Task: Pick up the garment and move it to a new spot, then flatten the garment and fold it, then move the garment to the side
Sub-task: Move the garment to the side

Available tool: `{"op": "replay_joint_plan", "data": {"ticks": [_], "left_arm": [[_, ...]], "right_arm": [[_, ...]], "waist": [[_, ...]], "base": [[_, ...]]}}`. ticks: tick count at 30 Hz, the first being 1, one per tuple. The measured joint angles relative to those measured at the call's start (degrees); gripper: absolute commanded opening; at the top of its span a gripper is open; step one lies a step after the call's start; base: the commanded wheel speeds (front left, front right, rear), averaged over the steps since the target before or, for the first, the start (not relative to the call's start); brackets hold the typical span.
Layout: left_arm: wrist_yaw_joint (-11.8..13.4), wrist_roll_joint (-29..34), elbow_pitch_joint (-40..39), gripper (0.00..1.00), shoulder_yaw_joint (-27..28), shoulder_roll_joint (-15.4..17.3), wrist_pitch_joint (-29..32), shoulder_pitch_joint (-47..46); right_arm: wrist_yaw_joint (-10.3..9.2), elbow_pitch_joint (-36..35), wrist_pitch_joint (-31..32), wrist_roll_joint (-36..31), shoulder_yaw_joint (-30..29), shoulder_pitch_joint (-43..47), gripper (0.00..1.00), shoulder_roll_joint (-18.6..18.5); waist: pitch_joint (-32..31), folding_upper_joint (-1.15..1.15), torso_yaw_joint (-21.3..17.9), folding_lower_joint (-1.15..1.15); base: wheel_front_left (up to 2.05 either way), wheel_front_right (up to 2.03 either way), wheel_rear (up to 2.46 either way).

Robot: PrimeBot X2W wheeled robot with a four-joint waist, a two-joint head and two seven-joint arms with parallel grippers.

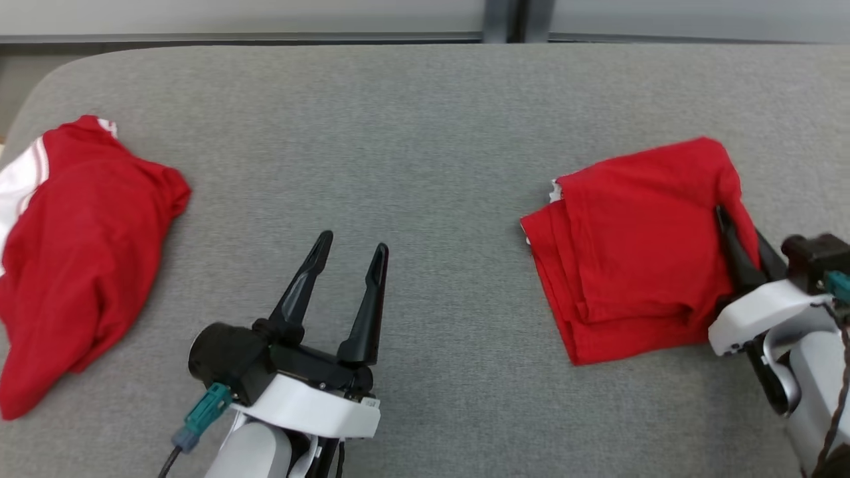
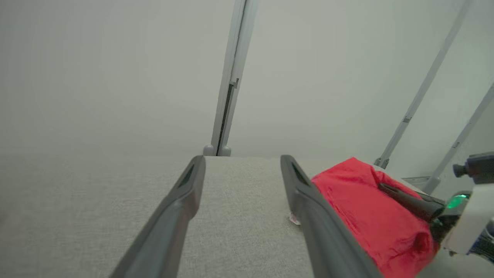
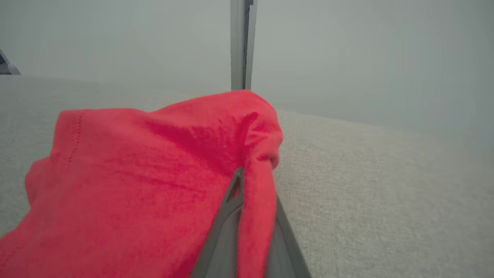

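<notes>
Found right gripper [image 1: 736,222] shut on garment [image 1: 631,245], both fingers pinching a raised fold along its right edge. Confirmed in right wrist view: cloth clamped between the two fingers and draped over them, left-hand tip showing in front of the fold. Recorded garment as red, folded into a rough square of several layers, lying on surface [image 1: 425,119] at the right side of head view, layered edges showing along its left and lower sides, right edge drawn up into a ridge at the grip. Noted small white tag [image 1: 555,192] at its upper left corner. Found left gripper [image 1: 352,241] wide open and holding nothing, fingers pointing away from the robot, placed over bare surface left of centre near the front, well apart from both pieces of cloth. Found no contact between its fingertips and surface. Checked left wrist view: garment seen to the right of the right-hand finger, with one dark finger of right gripper lying across the red fold. Logged second garment [image 1: 80,252], red with white bands at its upper left, lying crumpled and unfolded at the far left of surface, partly cut off by the edge of head view, well apart from the folded one. Recorded surface as grey and woven, with a rounded far left corner. Noted, beyond its far edge, pale wall panels and an upright post [image 2: 227,77].
</notes>
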Motion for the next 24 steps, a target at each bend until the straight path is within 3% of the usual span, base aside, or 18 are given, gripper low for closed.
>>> {"op": "replay_joint_plan", "data": {"ticks": [7,13,24], "left_arm": [[-1.24,2.5,-0.69,1.0,-1.23,-0.02,0.0,-3.71],[-2.25,5.34,-1.26,1.0,0.16,-0.03,-0.01,-9.16],[-3.5,9.38,-2.29,1.0,3.02,-0.01,0.0,-14.67]], "right_arm": [[0.01,-4.21,-0.32,-5.48,6.12,-5.18,0.0,-8.16],[0.03,-5.24,1.8,-2.82,7.39,-10.88,0.0,-17.34],[0.04,-0.58,1.31,-3.89,8.67,-16.68,0.0,-23.84]], "waist": [[2.83,0.0,-4.62,0.0],[7.67,0.0,-9.43,0.0],[15.69,0.0,-15.69,0.0]], "base": [[0.0,0.0,0.0],[0.0,0.0,0.0],[0.0,0.0,0.0]]}}
